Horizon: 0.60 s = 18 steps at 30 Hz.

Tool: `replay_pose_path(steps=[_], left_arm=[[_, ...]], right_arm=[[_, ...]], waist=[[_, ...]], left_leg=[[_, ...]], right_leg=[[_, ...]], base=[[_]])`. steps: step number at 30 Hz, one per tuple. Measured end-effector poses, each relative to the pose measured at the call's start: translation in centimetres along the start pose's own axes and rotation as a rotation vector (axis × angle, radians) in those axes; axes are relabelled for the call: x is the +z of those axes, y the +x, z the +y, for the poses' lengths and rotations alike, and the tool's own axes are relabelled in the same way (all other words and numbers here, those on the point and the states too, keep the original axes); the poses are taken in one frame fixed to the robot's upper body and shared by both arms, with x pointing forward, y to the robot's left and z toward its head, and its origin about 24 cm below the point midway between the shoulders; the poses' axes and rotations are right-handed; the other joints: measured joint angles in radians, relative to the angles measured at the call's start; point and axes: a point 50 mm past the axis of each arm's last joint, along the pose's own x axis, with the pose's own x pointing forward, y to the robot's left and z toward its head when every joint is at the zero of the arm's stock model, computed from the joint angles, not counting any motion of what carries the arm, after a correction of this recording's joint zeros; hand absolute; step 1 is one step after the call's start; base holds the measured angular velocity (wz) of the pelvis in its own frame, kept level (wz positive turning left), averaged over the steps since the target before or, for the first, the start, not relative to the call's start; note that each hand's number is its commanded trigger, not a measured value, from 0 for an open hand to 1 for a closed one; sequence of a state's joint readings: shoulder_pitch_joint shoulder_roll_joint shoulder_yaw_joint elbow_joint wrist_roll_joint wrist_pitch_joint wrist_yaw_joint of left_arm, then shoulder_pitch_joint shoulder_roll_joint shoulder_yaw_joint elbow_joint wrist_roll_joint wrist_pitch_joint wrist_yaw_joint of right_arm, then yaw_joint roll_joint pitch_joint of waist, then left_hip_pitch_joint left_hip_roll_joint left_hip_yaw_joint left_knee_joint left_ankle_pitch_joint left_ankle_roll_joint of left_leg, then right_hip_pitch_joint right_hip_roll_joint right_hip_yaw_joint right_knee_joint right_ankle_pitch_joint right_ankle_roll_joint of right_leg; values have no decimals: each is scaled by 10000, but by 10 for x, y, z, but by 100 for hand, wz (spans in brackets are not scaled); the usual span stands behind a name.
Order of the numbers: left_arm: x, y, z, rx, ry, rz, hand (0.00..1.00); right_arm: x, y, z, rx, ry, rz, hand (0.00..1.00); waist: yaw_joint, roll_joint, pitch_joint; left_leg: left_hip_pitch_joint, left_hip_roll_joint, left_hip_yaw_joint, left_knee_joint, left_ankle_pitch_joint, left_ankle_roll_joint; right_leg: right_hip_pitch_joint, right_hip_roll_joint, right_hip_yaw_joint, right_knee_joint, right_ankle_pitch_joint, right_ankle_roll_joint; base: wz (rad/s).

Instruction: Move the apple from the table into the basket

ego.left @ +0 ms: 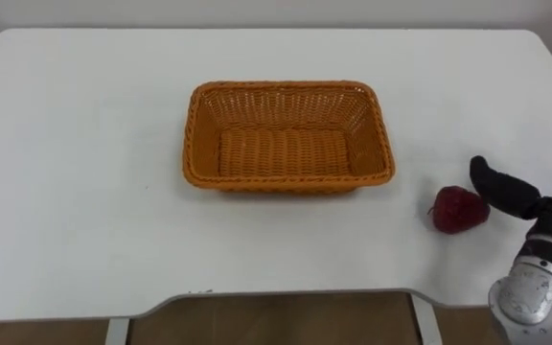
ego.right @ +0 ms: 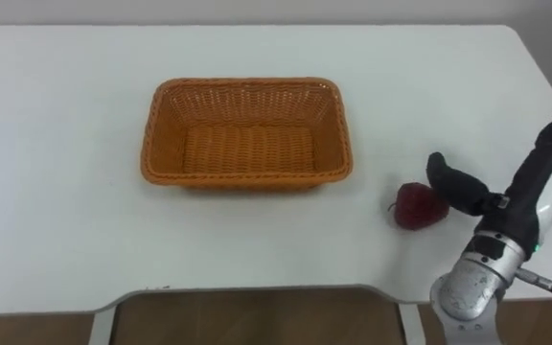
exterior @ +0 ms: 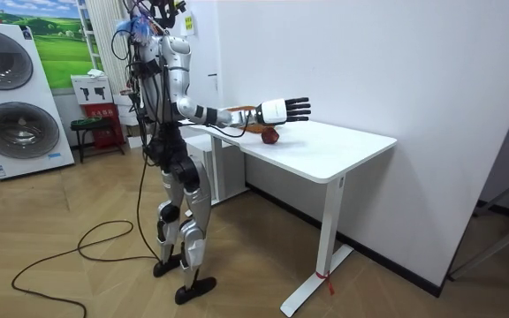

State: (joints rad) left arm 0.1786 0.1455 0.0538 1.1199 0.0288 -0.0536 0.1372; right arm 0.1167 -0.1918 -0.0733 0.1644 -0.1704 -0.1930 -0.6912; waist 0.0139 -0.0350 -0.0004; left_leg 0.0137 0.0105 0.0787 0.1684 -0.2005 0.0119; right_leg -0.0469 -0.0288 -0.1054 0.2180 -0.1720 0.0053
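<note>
A dark red apple point(ego.left: 460, 209) point(ego.right: 418, 205) lies on the white table point(ego.left: 84, 192), to the right of an empty orange wicker basket point(ego.left: 286, 88) point(ego.right: 247, 84). My right hand point(ego.left: 506, 189) point(ego.right: 458, 184) comes in from the lower right, its dark thumb reaching toward the apple's upper right side. In the room view the right hand point(exterior: 283, 109) hovers over the apple point(exterior: 270, 135) with fingers straight, so it is open and holds nothing. I cannot tell if the thumb touches the apple.
The table's front edge point(ego.left: 286, 295) runs close below the apple, and its right edge lies just past my hand. In the room view I stand at the table's long front side near a washing machine point(exterior: 16, 97), with a wall behind the table.
</note>
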Motion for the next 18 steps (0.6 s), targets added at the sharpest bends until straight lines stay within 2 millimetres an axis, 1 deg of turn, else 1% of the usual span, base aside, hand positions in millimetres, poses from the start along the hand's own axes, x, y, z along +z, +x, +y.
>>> replay_pose_path(steps=[1,2,4,7,10,14,16,18], left_arm=[[0,0,0,-5,-55,17,0],[-1,0,0,4,-189,40,0],[-1,0,0,11,-189,35,0],[0,0,0,50,-200,-22,0],[1,0,0,83,-197,-87,0],[1,0,0,97,-213,-93,0],[1,0,0,100,-228,-160,0],[2,0,0,102,-234,-181,0]], right_arm=[[-1,-3,2,251,-27,36,0],[-2,-5,5,535,-56,81,0],[-2,-8,9,875,-7,129,0],[-2,-10,13,1119,218,243,0],[1,-8,15,1190,360,177,0],[5,-8,16,1228,513,-18,0],[6,-9,18,1418,479,-86,0],[6,-9,19,1647,319,-221,0]], waist=[[-2,7,14],[21,17,49],[124,33,69],[224,34,69],[303,60,78],[452,147,26],[457,174,10],[455,187,11]], left_leg=[[18,1,-2,4,0,0],[48,1,-2,4,0,0],[67,-1,11,-9,-1,0],[77,-2,7,-41,-3,-1],[70,-2,10,-44,-3,-1],[72,0,2,-42,-2,-1],[90,-2,-2,-38,-1,-1],[119,-3,-9,-39,-1,-1]], right_leg=[[27,-1,-7,1,1,-1],[50,-4,-7,8,1,-1],[42,0,41,24,1,-1],[46,11,61,6,7,10],[44,20,79,-2,11,13],[43,24,82,-2,11,13],[59,19,76,-4,11,13],[89,18,81,-19,11,13]], base=[[0],[0],[-4],[-1],[0],[0],[0],[0]])
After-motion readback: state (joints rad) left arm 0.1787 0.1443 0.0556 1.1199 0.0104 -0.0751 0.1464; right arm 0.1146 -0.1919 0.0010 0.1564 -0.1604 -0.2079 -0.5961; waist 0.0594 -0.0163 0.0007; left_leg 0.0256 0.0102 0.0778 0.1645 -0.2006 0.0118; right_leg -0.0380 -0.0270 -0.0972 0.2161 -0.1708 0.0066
